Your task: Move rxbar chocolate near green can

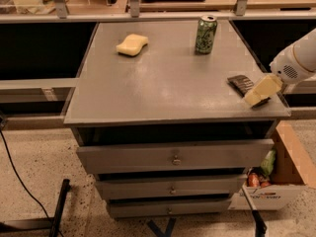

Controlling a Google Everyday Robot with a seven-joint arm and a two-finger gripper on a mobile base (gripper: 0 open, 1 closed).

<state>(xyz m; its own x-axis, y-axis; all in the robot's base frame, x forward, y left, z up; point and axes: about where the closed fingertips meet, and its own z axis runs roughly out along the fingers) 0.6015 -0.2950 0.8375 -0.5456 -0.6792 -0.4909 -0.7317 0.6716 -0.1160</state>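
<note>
The rxbar chocolate (240,83) is a flat dark wrapper lying near the right front corner of the grey cabinet top (163,78). My gripper (260,92), with pale cream fingers on a white arm, reaches in from the right and sits over the bar's near end, hiding part of it. The green can (205,34) stands upright at the back right of the top, well behind the bar and apart from my gripper.
A yellow sponge (132,44) lies at the back left of the top. The cabinet has three drawers (173,156) below. A cardboard box (276,177) with items stands on the floor at the right. A shelf rail (148,15) runs behind.
</note>
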